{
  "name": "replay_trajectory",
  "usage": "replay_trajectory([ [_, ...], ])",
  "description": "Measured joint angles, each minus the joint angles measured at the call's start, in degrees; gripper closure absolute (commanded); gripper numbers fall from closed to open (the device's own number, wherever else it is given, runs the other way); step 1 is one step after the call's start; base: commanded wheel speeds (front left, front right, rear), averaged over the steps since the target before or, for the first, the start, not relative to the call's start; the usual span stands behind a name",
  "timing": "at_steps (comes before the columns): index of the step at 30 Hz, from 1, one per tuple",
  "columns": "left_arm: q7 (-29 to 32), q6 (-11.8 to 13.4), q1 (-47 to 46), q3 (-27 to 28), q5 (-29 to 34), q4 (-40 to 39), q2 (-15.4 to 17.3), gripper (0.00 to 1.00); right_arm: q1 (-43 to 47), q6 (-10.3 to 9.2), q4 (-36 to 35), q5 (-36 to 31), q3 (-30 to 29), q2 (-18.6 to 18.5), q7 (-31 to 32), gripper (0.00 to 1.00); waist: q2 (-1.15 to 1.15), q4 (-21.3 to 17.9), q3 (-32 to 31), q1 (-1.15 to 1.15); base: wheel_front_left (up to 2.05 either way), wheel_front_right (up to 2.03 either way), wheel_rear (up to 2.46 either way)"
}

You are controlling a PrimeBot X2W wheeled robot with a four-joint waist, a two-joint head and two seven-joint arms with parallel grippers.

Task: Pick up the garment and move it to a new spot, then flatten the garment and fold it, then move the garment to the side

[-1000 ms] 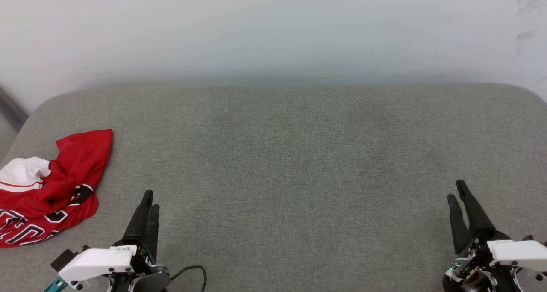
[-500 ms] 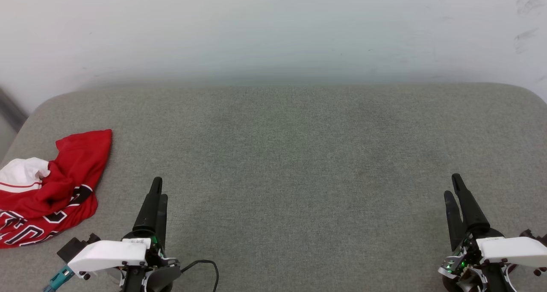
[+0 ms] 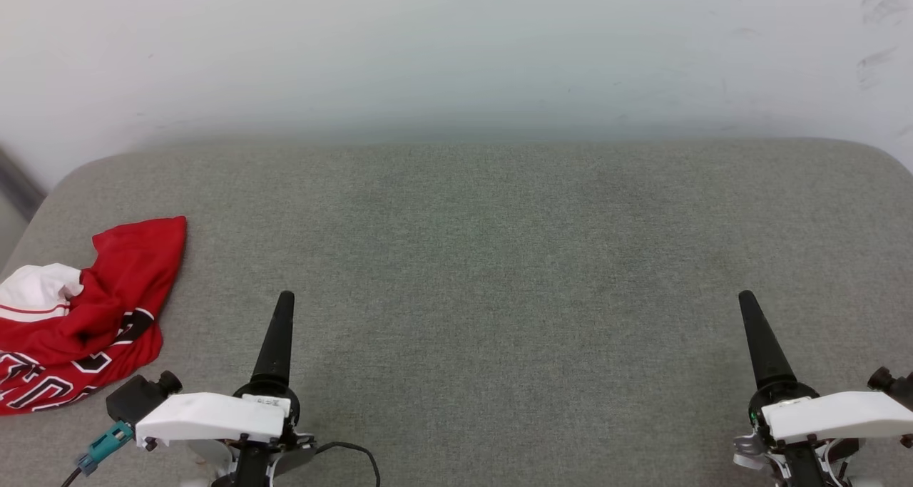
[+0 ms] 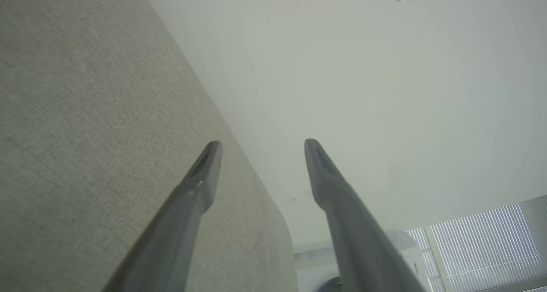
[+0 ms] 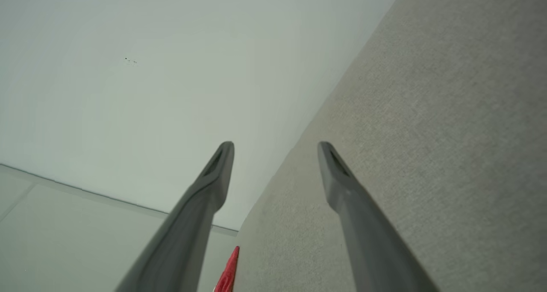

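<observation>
The red garment [image 3: 107, 294] lies crumpled at the left edge of the grey fabric surface [image 3: 499, 259], with a white sleeve and black lettering showing. A red sliver of the garment [image 5: 228, 270] shows at the bottom of the right wrist view. My left gripper [image 3: 284, 300] stands to the right of the garment, not touching it. The left wrist view shows the left gripper [image 4: 261, 146] open with nothing between its fingers. My right gripper [image 3: 746, 300] stands far off at the lower right. It is open and empty in the right wrist view [image 5: 275, 146].
A pale wall [image 3: 456, 45] rises behind the surface's far edge. The surface has rounded corners, and the garment lies close to the left one. A black cable [image 3: 356, 451] loops beside the left wrist.
Both wrists have rolled, so each gripper's two fingers now line up as one in the head view. The left gripper has shifted right and forward, the right slightly left. The garment has not moved.
</observation>
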Motion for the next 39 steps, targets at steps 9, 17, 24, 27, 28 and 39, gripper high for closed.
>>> replay_trajectory([
  [9,-1.93,0.00,-0.07,-1.45,8.23,-0.21,0.15,0.00,0.04,0.00,-0.78,-11.38,0.55,-0.03,-1.81,0.00,0.00,0.07,-0.12,0.00,0.00,0.00,0.00],
  [17,-3.43,0.00,-0.20,-2.23,16.93,-0.10,0.69,0.00,0.36,0.00,-2.27,-21.26,0.77,-0.01,-3.35,0.00,0.00,0.02,-0.22,0.00,0.00,0.00,0.00],
  [24,-4.99,0.01,-0.69,-1.71,29.00,-0.32,0.81,0.00,1.07,0.00,-4.17,-33.40,0.57,0.14,-3.81,0.00,0.00,-0.04,-0.22,0.00,0.00,0.00,0.00],
  [27,-5.48,0.02,-0.77,-1.97,32.49,-0.10,0.82,0.00,1.24,0.00,-4.49,-36.28,0.55,0.31,-3.78,0.00,0.00,-0.07,-0.26,0.00,0.00,0.00,0.00],
  [28,-5.57,0.12,-0.85,-2.05,33.48,0.00,0.81,0.00,1.24,0.00,-4.59,-37.01,0.48,0.35,-3.78,0.00,0.00,-0.09,-0.29,0.00,0.00,0.00,0.00],
  [39,-7.31,1.11,-1.33,-2.55,42.90,2.13,1.35,0.00,1.42,0.01,-5.25,-45.80,-0.04,0.60,-3.18,0.00,0.00,-0.29,-0.46,0.00,0.00,0.00,0.00],
])
